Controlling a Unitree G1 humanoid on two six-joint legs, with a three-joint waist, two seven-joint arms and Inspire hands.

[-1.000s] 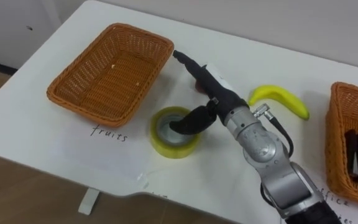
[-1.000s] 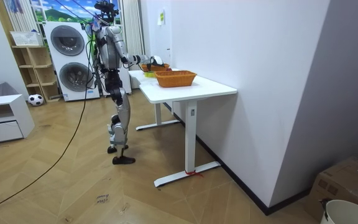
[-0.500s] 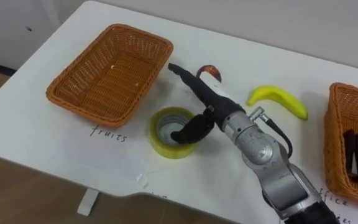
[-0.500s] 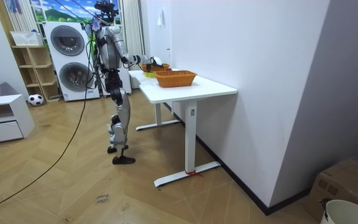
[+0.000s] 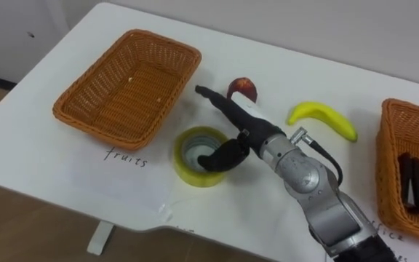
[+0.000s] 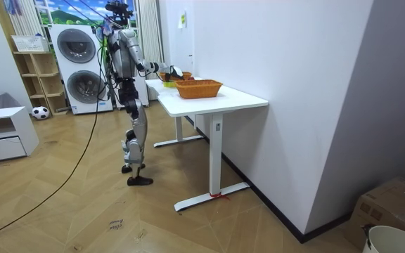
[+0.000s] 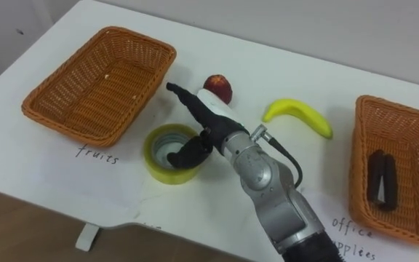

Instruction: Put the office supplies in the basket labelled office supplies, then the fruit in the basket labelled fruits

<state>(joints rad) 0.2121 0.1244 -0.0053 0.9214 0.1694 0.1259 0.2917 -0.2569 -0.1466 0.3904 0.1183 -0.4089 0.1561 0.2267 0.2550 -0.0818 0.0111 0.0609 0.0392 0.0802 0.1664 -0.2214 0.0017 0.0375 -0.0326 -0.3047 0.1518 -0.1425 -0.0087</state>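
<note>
In the left eye view our right hand [image 5: 253,132] spreads over the tape roll [image 5: 188,173] on the tabletop [image 5: 282,65], thumb in its core, so a shallow pinch may slip; the room view shows our long reach; the right eye view, straight fingers [image 7: 189,100] that could nudge the apple [image 7: 217,87].

home laundry room | washing machines [image 6: 77,68] | shelf [image 6: 35,70] | drawer unit [image 6: 2,133]
</note>
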